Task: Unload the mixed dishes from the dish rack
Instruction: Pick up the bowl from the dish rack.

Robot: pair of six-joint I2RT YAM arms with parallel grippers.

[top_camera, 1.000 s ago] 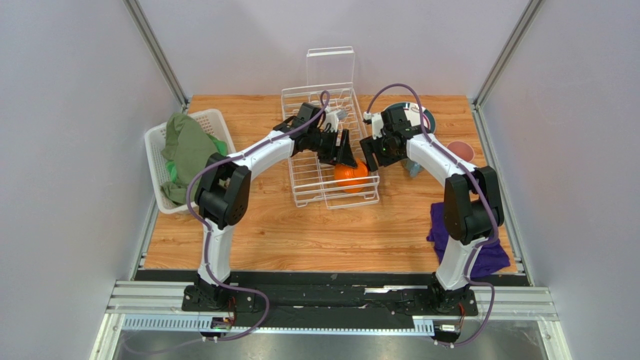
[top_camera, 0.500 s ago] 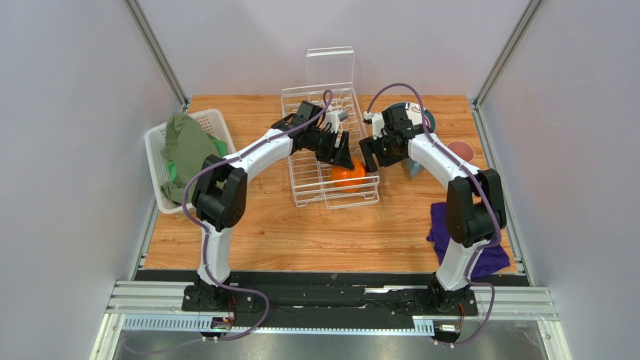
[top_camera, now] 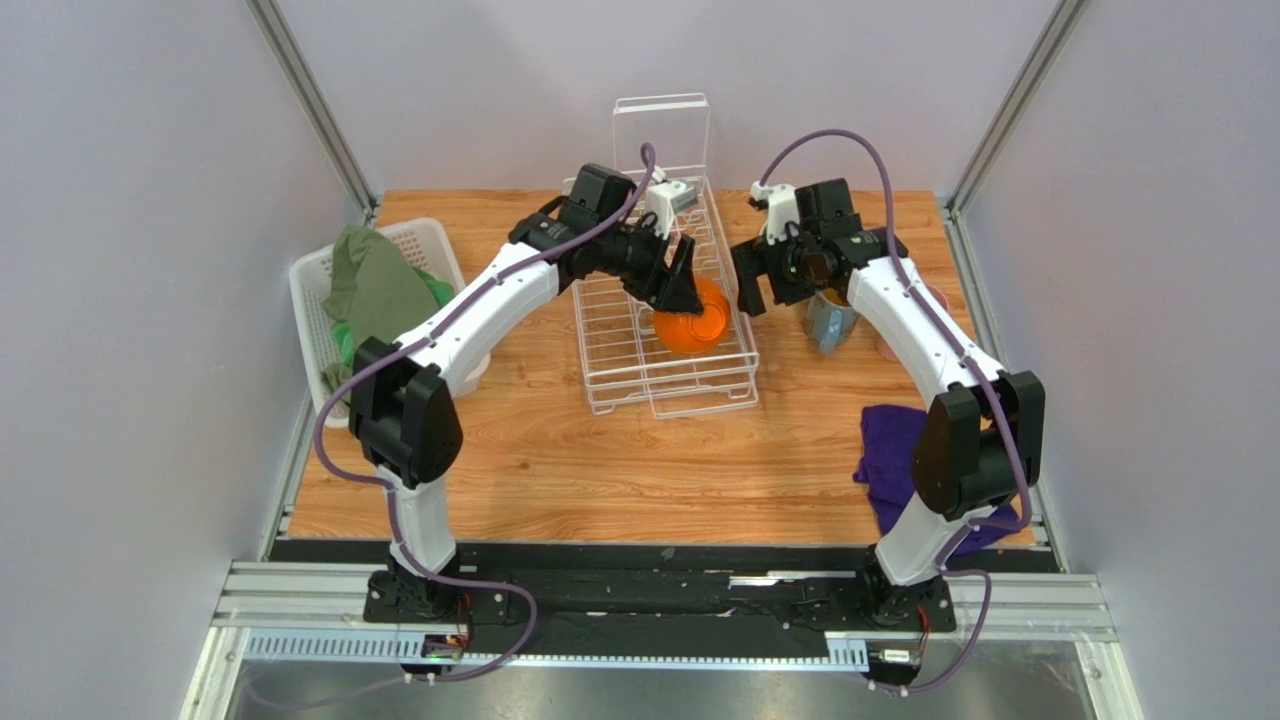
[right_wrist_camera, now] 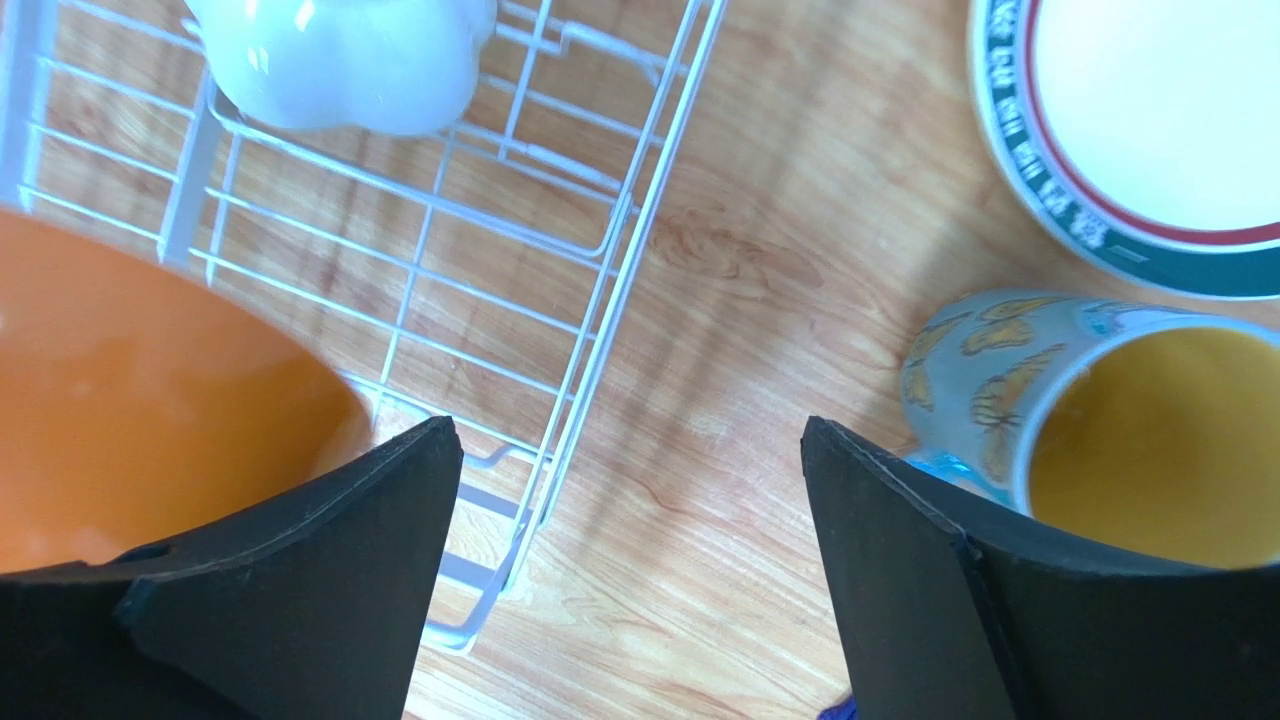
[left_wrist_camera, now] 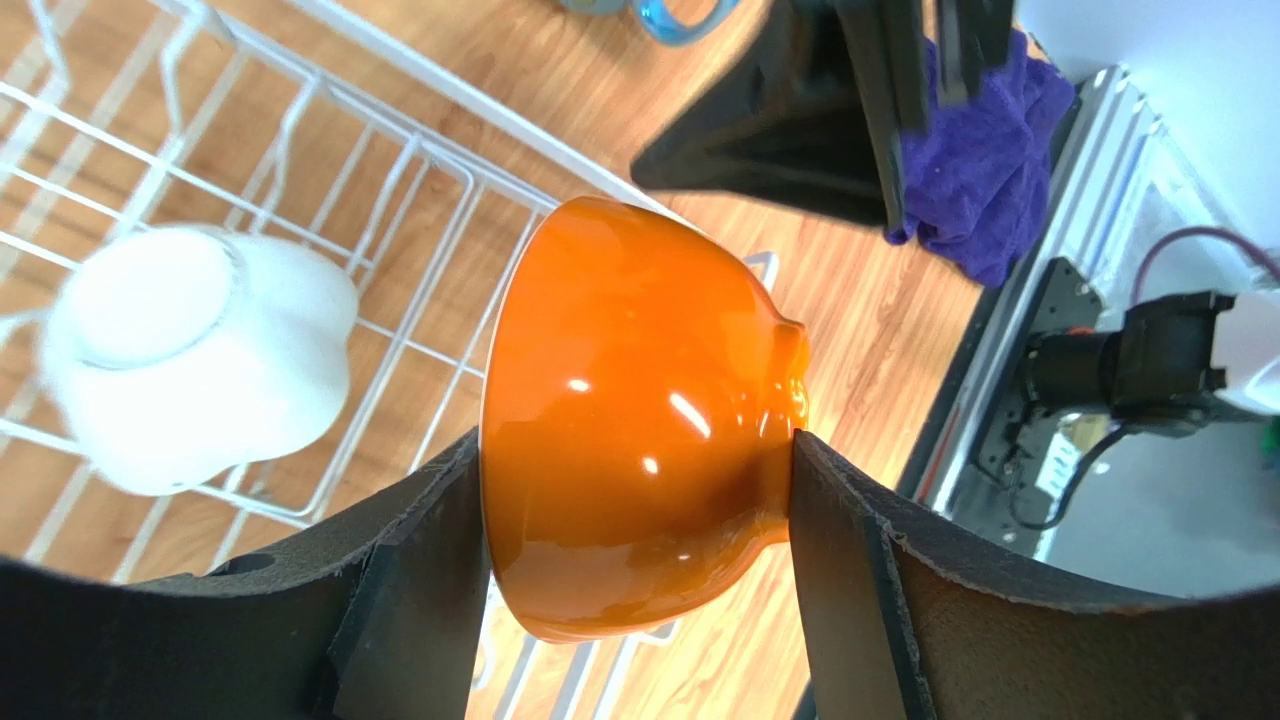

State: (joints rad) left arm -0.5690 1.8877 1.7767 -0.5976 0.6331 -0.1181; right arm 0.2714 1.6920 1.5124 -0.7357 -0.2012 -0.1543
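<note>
My left gripper [top_camera: 684, 300] is shut on the orange bowl [top_camera: 696, 321] and holds it on its side above the white wire dish rack [top_camera: 661, 378]. In the left wrist view the fingers clamp the bowl [left_wrist_camera: 639, 435] at rim and foot. A small white cup [left_wrist_camera: 188, 360] lies in the rack [left_wrist_camera: 394, 192] and also shows in the right wrist view [right_wrist_camera: 346, 53]. My right gripper [top_camera: 747, 288] is open and empty beside the rack's right edge [right_wrist_camera: 601, 300]. The blue patterned mug [right_wrist_camera: 1120, 428] and dark-rimmed white plate [right_wrist_camera: 1157, 120] stand on the table to its right. The pink cup is partly hidden by my right arm, and the pale yellow plate is out of view.
A white slatted basket [top_camera: 316, 285] with green cloths stands at the left. A purple cloth [top_camera: 902, 450] lies at the right front. The rack's clear panel [top_camera: 661, 135] stands upright at its far end. The mug [top_camera: 828, 320] stands just right of the rack.
My left gripper has lifted the orange bowl out of the rack's front part, up and toward the back. My right gripper has risen.
</note>
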